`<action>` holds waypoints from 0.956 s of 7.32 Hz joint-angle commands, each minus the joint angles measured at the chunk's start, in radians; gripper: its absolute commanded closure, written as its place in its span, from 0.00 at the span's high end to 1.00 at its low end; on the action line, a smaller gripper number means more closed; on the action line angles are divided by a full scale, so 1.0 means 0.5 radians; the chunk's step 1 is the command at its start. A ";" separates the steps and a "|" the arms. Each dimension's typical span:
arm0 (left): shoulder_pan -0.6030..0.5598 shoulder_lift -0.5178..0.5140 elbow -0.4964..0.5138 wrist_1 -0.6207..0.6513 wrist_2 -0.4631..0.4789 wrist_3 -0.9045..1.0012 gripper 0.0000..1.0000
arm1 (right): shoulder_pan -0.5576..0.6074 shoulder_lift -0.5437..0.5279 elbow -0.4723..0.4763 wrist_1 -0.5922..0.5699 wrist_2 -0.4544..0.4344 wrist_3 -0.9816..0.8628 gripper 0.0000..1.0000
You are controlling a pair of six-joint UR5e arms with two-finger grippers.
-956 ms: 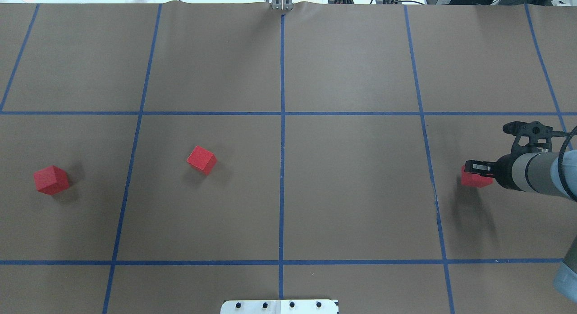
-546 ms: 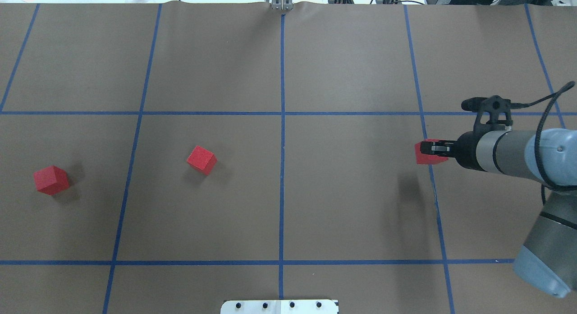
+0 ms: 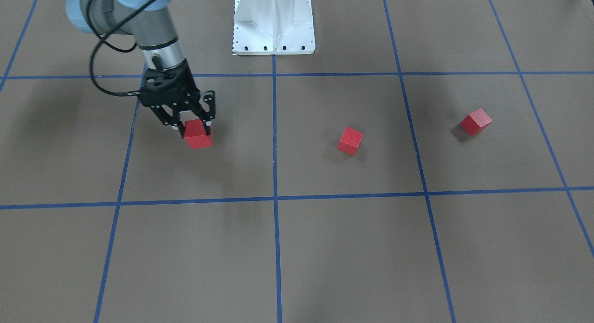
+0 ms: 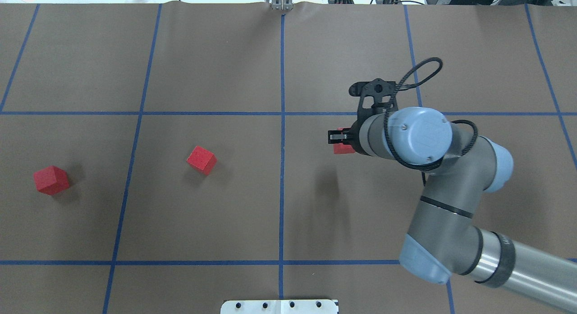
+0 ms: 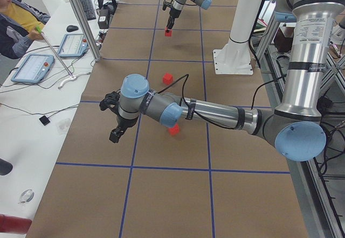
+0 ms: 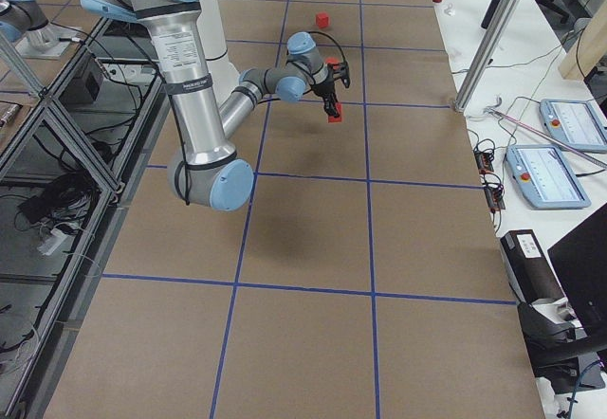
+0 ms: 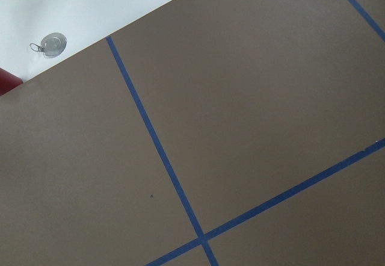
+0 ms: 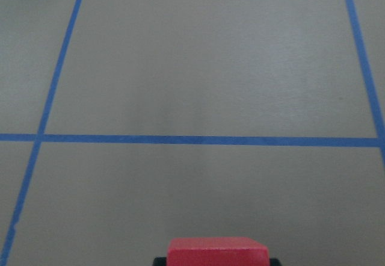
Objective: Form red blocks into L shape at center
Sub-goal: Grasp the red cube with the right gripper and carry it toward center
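— Surface?
— Brown tabletop [image 3: 325,248], gridded by blue tape lines [image 3: 352,195]; white bench [image 5: 32,95] alongside.
— Blocks?
— One red block [image 3: 198,137] is clamped by the right gripper [image 3: 194,126], right of the center line [image 3: 274,142]; two red blocks [image 3: 350,140] [image 3: 475,121] lie left. Left gripper [image 5: 114,135]: empty; whether open or closed cannot be told

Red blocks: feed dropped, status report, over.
Right gripper shut on red block, aloft short of centre line. Left gripper: empty; open or shut, cannot tell. Two blocks loose, robot's left. Nothing blocking.
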 commanded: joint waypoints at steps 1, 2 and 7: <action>0.000 0.000 0.015 -0.001 0.000 -0.002 1.00 | -0.109 0.294 -0.264 -0.074 -0.046 0.023 0.00; 0.000 0.000 0.024 -0.001 -0.003 -0.002 1.00 | -0.118 0.459 -0.448 -0.075 -0.046 0.036 0.00; 0.000 0.003 0.052 -0.001 -0.003 -0.002 1.00 | -0.217 0.773 -0.793 -0.371 -0.024 0.173 0.00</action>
